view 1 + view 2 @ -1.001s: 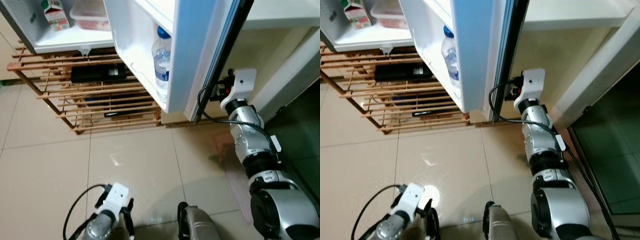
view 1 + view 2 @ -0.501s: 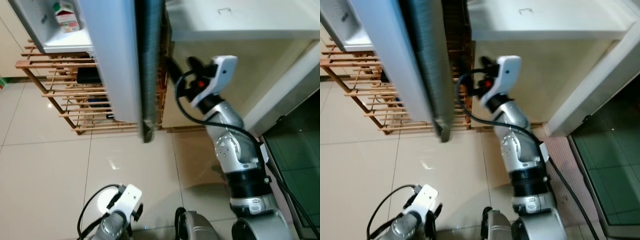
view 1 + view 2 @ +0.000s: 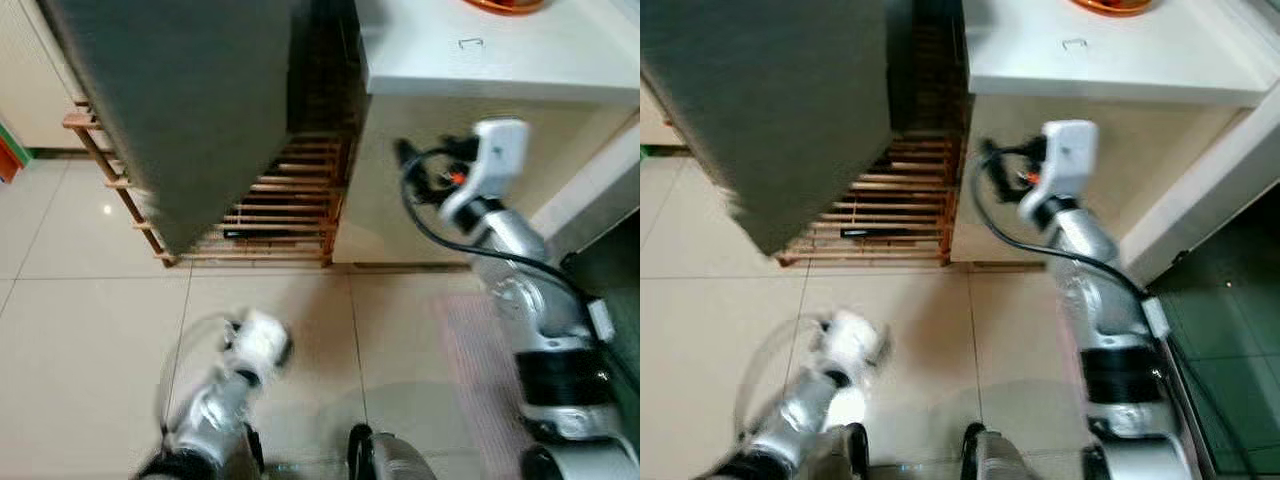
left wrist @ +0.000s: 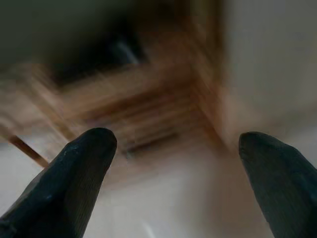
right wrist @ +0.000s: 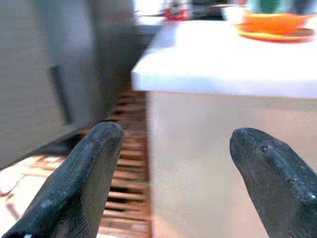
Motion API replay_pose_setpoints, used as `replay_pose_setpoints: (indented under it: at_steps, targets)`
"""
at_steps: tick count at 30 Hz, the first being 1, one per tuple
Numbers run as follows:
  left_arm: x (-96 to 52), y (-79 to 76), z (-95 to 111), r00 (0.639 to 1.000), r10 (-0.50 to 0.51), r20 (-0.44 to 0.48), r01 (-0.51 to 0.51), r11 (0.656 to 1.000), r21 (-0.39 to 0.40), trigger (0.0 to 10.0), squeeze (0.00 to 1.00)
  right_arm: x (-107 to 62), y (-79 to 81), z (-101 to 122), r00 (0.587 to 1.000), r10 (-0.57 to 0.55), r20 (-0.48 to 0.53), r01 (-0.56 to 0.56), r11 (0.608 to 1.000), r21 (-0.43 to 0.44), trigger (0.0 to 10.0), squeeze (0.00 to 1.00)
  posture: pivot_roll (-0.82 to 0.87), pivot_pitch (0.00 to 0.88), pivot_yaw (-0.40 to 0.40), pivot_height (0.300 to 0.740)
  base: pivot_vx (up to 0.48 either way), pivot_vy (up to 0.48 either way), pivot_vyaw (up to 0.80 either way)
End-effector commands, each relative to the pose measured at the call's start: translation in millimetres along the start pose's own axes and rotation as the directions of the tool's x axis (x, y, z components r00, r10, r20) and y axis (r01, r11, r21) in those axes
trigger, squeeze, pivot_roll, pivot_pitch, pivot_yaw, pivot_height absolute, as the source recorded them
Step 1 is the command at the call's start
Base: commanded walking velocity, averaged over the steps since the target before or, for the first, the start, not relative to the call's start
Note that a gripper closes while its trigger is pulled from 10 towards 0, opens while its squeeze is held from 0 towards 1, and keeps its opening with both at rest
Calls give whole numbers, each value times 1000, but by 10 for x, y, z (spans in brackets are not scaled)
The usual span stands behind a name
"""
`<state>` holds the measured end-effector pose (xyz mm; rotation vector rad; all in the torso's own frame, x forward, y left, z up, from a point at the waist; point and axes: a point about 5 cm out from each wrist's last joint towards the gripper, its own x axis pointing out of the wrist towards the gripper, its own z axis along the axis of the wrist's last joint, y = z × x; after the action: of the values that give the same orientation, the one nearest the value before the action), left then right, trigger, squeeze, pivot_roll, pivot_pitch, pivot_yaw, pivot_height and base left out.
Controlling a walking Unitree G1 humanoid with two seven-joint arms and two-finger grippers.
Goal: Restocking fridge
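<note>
Both tools gape empty (right tool (image 5: 173, 173) beside fridge door (image 3: 190, 100); left tool (image 4: 173, 178) low).

Even, soft indoor light is seen across the head views, with a small bright glare spot reflected on the glossy beige floor tiles (image 3: 105, 209) and deep shadow held under the dark grey fridge door (image 3: 190, 90) and behind the slatted wooden rack (image 3: 290, 200). Motion blur is shown on the silver left arm (image 3: 225, 390), while the white countertop (image 3: 1110, 50) is rendered bright, nearly washed out. The left wrist view is heavily smeared and unfocused, and in both wrist views the black fingers (image 5: 89, 178) are softened by closeness.
</note>
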<state>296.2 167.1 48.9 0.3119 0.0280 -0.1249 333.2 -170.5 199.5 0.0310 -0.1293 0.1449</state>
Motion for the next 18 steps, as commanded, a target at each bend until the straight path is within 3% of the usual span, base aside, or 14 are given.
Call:
replay_pose_setpoints:
  at_steps: [1, 4, 5, 7, 8, 10, 12, 14, 18]
  targets:
    - [33, -154, 188, 997, -33, 67, 37, 998, -56, 10000, 0, -49, -70, -25, 998, -58, 28, 60, 997, -49, 10000, 0, 67, 91, -31, 740, 0, 0, 0]
    - [176, -89, 627, 975, 22, 220, -5, 997, -77, 10000, 0, -177, -173, -164, 991, -125, 36, 128, 989, -74, 10000, 0, 72, 79, -25, 740, 0, 0, 0]
    - [201, -61, 752, 965, 37, 260, -15, 996, -87, 10000, 0, -234, -156, -241, 994, -104, 22, 105, 992, -66, 10000, 0, 74, 77, -24, 740, 0, 0, 0]
    - [213, -44, 826, 959, 44, 280, -16, 995, -99, 10000, 0, -273, -137, -297, 996, -84, 9, 85, 994, -62, 10000, 0, 75, 76, -24, 740, 0, 0, 0]
    - [191, -14, 932, 951, 42, 307, -8, 994, -110, 10000, 0, -347, -114, -414, 998, -59, -31, 59, 998, -4, 10000, 0, 77, 72, -18, 740, 0, 0, 0]
    - [173, 0, 957, 950, 39, 310, -4, 994, -111, 10000, 0, -362, -111, -450, 997, -56, -46, 58, 998, 21, 10000, 0, 79, 70, -16, 740, 0, 0, 0]
    - [103, 2, 1011, 945, 40, 324, -22, 998, -58, 10000, 0, -454, 34, -571, 995, 39, -92, -31, 996, 83, 10000, 0, 84, 66, -15, 740, 0, 0, 0]
    - [63, -52, 1035, 941, 6, 340, 4, 1000, -29, 10000, 0, -502, 98, -639, 993, 45, -108, -38, 997, 69, 10000, 0, 89, 67, -19, 740, 0, 0, 0]
    - [34, -120, 996, 949, -30, 315, 46, 998, -43, 10000, 0, -521, 136, -675, 994, 23, -104, -17, 998, 52, 10000, 0, 88, 65, -19, 740, 0, 0, 0]
